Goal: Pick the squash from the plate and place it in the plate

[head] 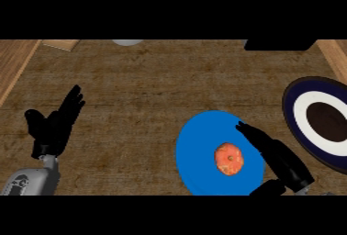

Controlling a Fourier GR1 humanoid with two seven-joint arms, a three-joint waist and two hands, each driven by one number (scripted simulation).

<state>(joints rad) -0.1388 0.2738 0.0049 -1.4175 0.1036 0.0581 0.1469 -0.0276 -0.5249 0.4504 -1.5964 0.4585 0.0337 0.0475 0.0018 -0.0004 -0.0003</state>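
Two plates, one squash (pixel 229 159): orange, mottled, roundish, lying on the blue plate (pixel 200 151). Ringed plate (pixel 298 124) right of it. Right hand (pixel 274 153) just beside squash, fingers apparently straight; left hand (pixel 54 124) open, left.

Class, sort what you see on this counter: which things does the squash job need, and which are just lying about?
Needed: squash; blue plate under it; dark ringed plate at right; right hand, open beside the squash.

Lying about: pale round thing, black object, both at far edge; resting left hand.
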